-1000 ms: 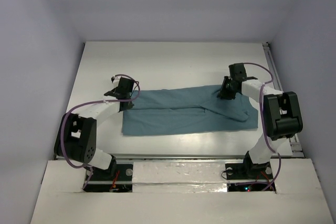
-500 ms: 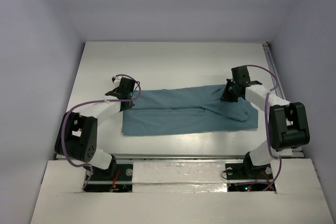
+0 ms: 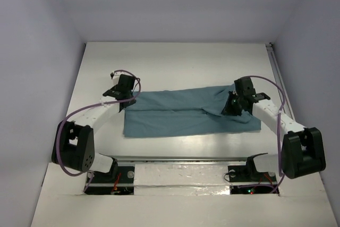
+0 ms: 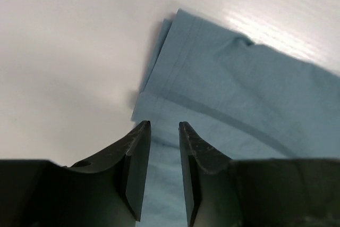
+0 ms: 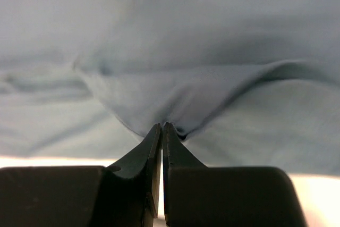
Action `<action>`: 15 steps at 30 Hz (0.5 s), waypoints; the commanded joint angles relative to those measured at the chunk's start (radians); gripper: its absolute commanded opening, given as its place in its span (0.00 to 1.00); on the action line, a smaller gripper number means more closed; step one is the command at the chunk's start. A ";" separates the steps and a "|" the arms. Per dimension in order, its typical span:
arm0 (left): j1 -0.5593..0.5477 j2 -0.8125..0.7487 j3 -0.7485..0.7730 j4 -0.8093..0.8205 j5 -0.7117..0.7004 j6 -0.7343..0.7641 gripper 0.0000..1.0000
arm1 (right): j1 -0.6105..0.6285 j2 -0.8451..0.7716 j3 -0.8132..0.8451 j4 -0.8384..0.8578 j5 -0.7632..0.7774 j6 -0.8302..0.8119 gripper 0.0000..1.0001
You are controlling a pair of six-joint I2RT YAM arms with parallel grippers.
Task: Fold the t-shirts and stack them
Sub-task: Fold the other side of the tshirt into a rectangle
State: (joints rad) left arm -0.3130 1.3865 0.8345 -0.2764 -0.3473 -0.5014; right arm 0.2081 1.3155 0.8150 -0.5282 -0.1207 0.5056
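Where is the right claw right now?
In the top view, the right claw sits right of centre. It is pinched shut on a raised fold of the shirt near its right end.

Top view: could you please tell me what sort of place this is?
Probably a robotics test cell: a white table boxed in by plain walls, a left arm and a right arm bolted at its near edge, and one teal t-shirt.

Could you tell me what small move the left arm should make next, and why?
Probably lower the left gripper and close it on the left edge of the t-shirt: its fingers stand apart above that edge, while the right gripper is shut on a fold.
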 commanded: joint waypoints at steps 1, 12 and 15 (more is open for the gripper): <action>-0.005 0.031 0.089 -0.006 -0.030 0.003 0.27 | 0.048 -0.055 -0.030 -0.059 -0.074 0.031 0.04; -0.005 0.124 0.124 0.023 -0.059 0.015 0.41 | 0.102 -0.183 -0.093 -0.144 -0.113 0.071 0.20; -0.005 0.138 0.121 0.029 -0.061 0.017 0.44 | 0.102 -0.180 -0.051 -0.176 -0.097 0.033 0.29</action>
State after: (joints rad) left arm -0.3130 1.5215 0.9264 -0.2619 -0.3782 -0.4938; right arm 0.2981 1.1477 0.7235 -0.6582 -0.2203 0.5709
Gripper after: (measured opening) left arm 0.438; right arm 0.243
